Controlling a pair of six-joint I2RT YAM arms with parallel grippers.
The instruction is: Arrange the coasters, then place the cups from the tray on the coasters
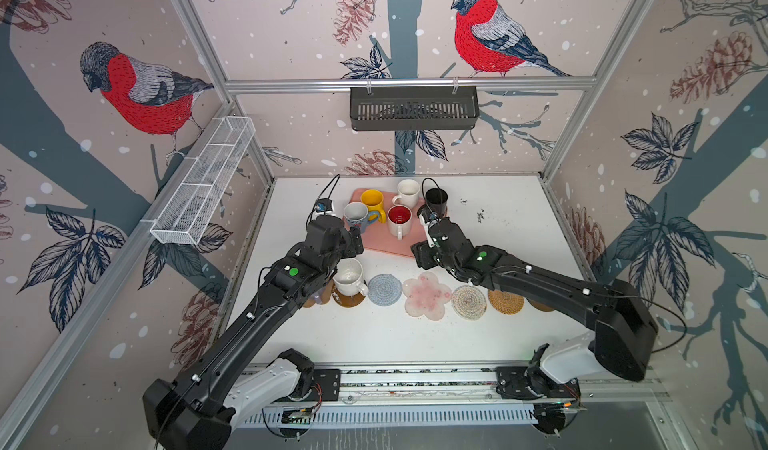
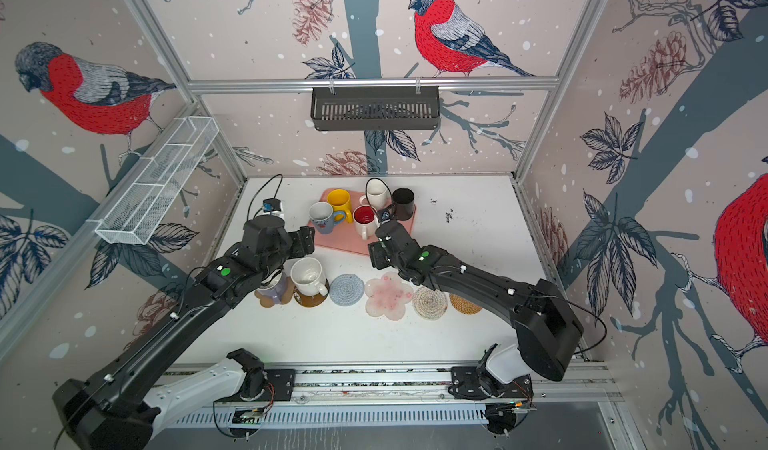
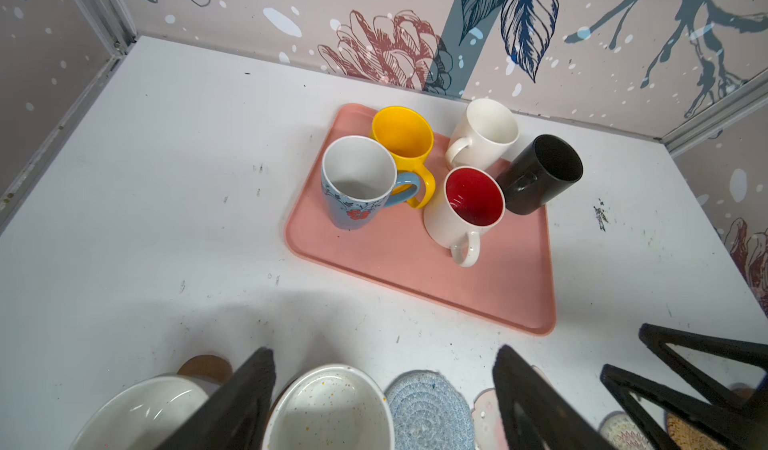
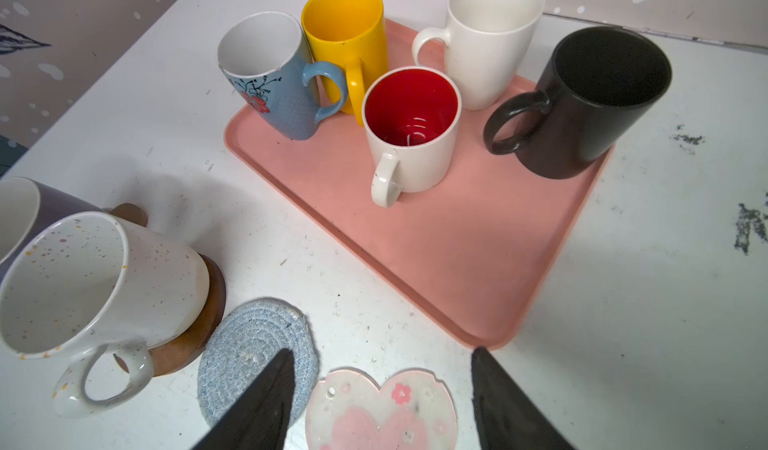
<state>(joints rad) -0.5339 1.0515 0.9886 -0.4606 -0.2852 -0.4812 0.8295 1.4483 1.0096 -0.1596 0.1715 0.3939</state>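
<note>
Top views: The tray (image 1: 386, 245) lies at the far middle of the table (image 1: 498, 227). It carries five upright cups: the yellow mug (image 1: 372, 200), the plain white mug (image 1: 407, 192), the black mug (image 1: 436, 200), the red-lined mug (image 1: 400, 219) and the blue-handled mug (image 1: 356, 215).

The coasters lie in a row nearer the arms. The speckled mug (image 1: 349, 276) stands on a brown disc (image 1: 351, 301). The lavender mug (image 2: 272, 288) stands at the row's left end, partly under the left arm. To their right, uncovered, are the grey-blue coaster (image 1: 384, 290), the flower coaster (image 1: 427, 295), the rope coaster (image 1: 469, 301) and the rattan coaster (image 1: 505, 301). Only the edge of a tan disc (image 1: 540, 306) shows beside the right arm.

The left gripper (image 1: 356, 240) hangs between the tray's near left corner and the speckled mug. The right gripper (image 1: 422, 256) hangs at the tray's near right edge.

Left wrist: The fingers are spread wide and grip nothing. The speckled mug's rim sits below them, close to one finger.

Right wrist: The fingers are apart and empty, with the flower coaster below between them and the tray's corner just beyond
</note>
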